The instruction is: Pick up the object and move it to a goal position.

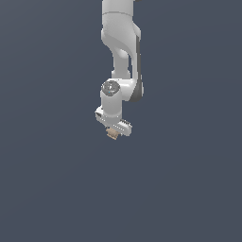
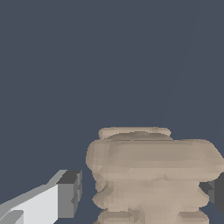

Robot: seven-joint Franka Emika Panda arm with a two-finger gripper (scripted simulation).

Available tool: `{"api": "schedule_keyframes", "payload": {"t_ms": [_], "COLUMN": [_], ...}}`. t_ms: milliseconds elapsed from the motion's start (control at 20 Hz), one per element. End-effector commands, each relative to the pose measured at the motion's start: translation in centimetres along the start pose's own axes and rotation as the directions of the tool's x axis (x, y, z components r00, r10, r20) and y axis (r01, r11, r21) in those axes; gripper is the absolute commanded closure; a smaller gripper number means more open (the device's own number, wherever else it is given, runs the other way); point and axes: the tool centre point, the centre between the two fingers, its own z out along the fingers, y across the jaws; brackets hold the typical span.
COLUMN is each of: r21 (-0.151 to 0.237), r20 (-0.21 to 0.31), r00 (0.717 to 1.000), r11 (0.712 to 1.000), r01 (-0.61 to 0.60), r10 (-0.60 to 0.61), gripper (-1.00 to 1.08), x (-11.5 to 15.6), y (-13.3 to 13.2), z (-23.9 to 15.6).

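Small tan-brown lumpy ridged block (image 2: pixel 151 175) sits between the white hand's (image 1: pixel 114 131) dark pads (image 2: pixel 70 194); near pad shows a gap, grip can't be confirmed. Looks rigid, light; ridges uneven, best pinched across the wide middle layers

A plain, featureless dark slate-blue backdrop (image 1: pixel 52 179) fills both views, with no visible edge or seam.

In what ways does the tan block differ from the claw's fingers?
The block is tan, lumpy and ridged in layers; the fingers are white with dark grey pads, flat and straight-edged. The block is one piece in the middle; the fingers sit one on each side of it. Both hang under the claw, and the block is the wider.
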Motion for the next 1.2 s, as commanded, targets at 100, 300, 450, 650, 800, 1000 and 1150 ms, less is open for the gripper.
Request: {"api": "schedule_keyframes", "payload": {"t_ms": [100, 300, 450, 650, 800, 1000, 1150], "r21": [0.001, 0.001, 0.001, 0.002, 0.002, 0.002, 0.001], "r20": [-0.001, -0.001, -0.001, -0.002, -0.002, -0.002, -0.002], "r00": [1.000, 1.000, 1.000, 1.000, 1.000, 1.000, 1.000], "r11": [1.000, 1.000, 1.000, 1.000, 1.000, 1.000, 1.000], "r01": [0.000, 0.000, 0.000, 0.001, 0.001, 0.001, 0.000], "r10": [0.000, 0.000, 0.000, -0.001, -0.001, -0.001, 0.000], "gripper": [1.08, 1.08, 1.08, 1.08, 1.08, 1.08, 1.08], "x": [0.0, 0.0, 0.0, 0.0, -0.1, -0.2, -0.4], "y": [0.0, 0.0, 0.0, -0.2, -0.4, -1.0, -1.6], "z": [0.1, 0.1, 0.1, -0.2, -0.9, -2.7, -4.6]}}
